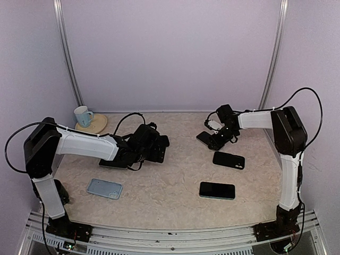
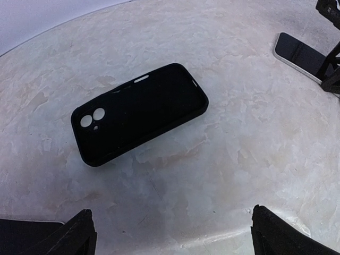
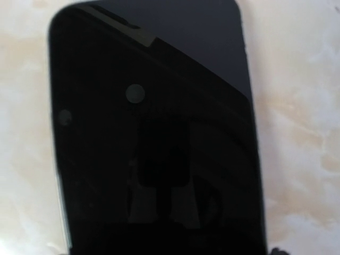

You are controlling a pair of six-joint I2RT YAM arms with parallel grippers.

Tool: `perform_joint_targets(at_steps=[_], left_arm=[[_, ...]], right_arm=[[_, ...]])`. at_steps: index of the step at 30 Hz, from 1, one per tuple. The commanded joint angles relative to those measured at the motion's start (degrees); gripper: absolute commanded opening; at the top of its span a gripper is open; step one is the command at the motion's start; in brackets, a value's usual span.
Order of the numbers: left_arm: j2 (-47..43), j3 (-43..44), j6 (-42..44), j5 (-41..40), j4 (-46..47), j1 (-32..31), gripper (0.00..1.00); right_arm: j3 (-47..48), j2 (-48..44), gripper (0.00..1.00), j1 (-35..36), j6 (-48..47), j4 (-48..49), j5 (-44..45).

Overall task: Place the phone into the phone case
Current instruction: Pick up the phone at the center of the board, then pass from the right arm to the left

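Observation:
A black phone case [image 2: 138, 112] lies open side up on the table, its camera holes to the left, just ahead of my left gripper [image 2: 175, 236]. That gripper is open and empty above the table, its fingers [image 2: 79, 234] wide apart. In the top view the left gripper [image 1: 154, 146] covers most of the case. My right gripper [image 1: 217, 137] is down at the near end of a black phone [image 1: 203, 138], also seen in the left wrist view [image 2: 297, 53]. The phone's dark screen [image 3: 154, 133] fills the right wrist view and hides the fingers.
A black phone or case [image 1: 229, 160] and a dark phone with a teal edge [image 1: 217, 190] lie on the right. A light blue case [image 1: 104, 188] lies front left. A flat black item [image 1: 113, 163] lies under the left arm. A mug [image 1: 82, 116] stands back left.

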Motion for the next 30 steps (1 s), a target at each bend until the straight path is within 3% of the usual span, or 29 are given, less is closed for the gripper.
perform_joint_targets(at_steps=[1, 18, 30], left_arm=[[-4.0, -1.0, -3.5, 3.3, 2.9, 1.9, 0.99], [-5.7, -1.6, -7.4, 9.8, 7.4, 3.2, 0.99], [-2.9, -1.4, -16.1, 24.5, 16.2, 6.9, 0.99]], right_arm=[[-2.3, -4.9, 0.62, 2.4, 1.9, 5.9, 3.6], [-9.6, -12.6, 0.59, 5.0, 9.7, 16.5, -0.4], [-17.3, -21.5, 0.59, 10.8, 12.5, 24.9, 0.4]])
